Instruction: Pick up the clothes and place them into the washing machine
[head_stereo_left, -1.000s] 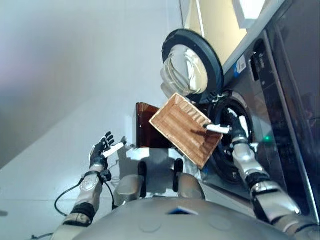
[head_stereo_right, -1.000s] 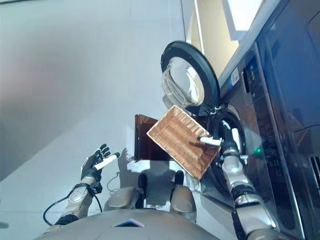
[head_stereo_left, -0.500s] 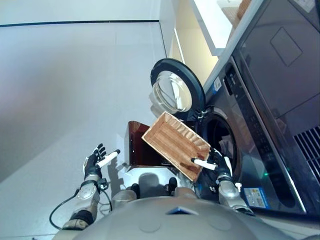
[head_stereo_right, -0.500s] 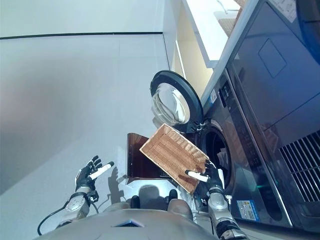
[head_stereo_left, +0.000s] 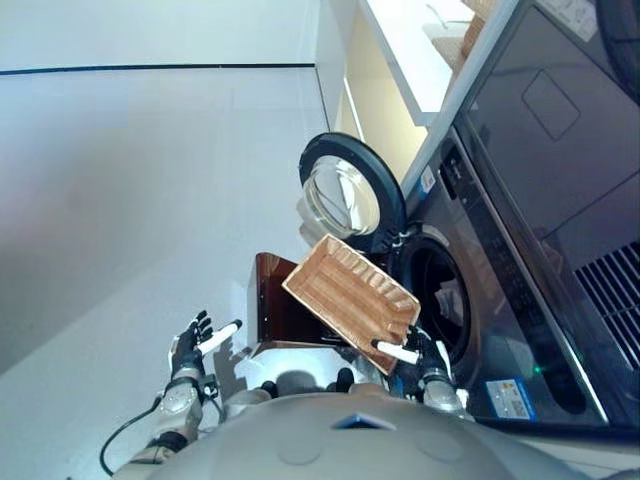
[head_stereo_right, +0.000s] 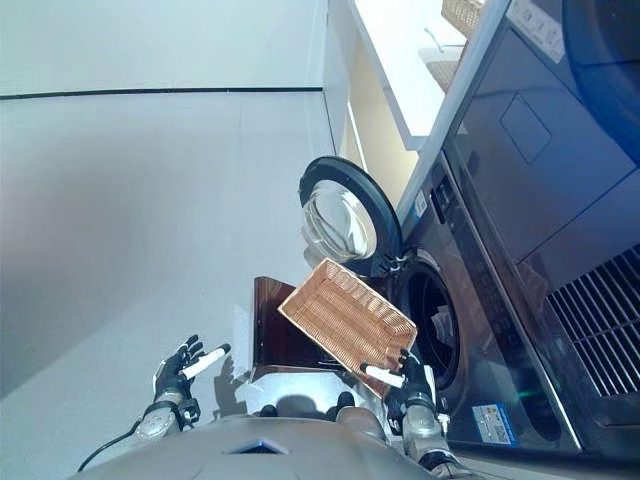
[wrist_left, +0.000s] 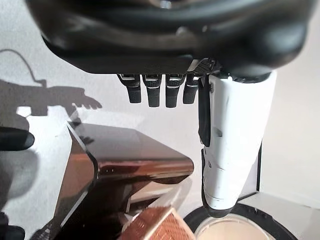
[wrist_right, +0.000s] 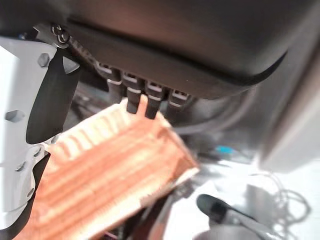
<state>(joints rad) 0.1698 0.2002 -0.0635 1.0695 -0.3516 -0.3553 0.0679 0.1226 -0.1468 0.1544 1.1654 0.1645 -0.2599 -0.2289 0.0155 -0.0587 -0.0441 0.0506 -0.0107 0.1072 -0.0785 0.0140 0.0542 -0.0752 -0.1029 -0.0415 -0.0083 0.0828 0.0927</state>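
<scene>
A woven basket (head_stereo_left: 350, 298) rests on a brown stand below the right hand (head_stereo_left: 418, 358), whose thumb lies across the basket's lower corner while its fingers are spread open above the rim, as the right wrist view shows. From that hand the basket extends toward 10 o'clock, with its long axis running from 10 to 4 o'clock. Its inside is turned toward the camera, and no clothes can be made out in it; whether any lie in the drum cannot be told.

The dark opening of the washing machine (head_stereo_left: 440, 305) sits just beside the basket's lower end, at about 1 o'clock from the right hand, with the round door (head_stereo_left: 350, 195) swung wide at 11 o'clock above the basket. The brown stand (head_stereo_left: 272, 305) is seen under the basket's upper end.

The left hand (head_stereo_left: 192, 340) is seen well apart at 9 o'clock, its fingers spread and holding nothing, so the right hand is judged much the nearer to the drum.
</scene>
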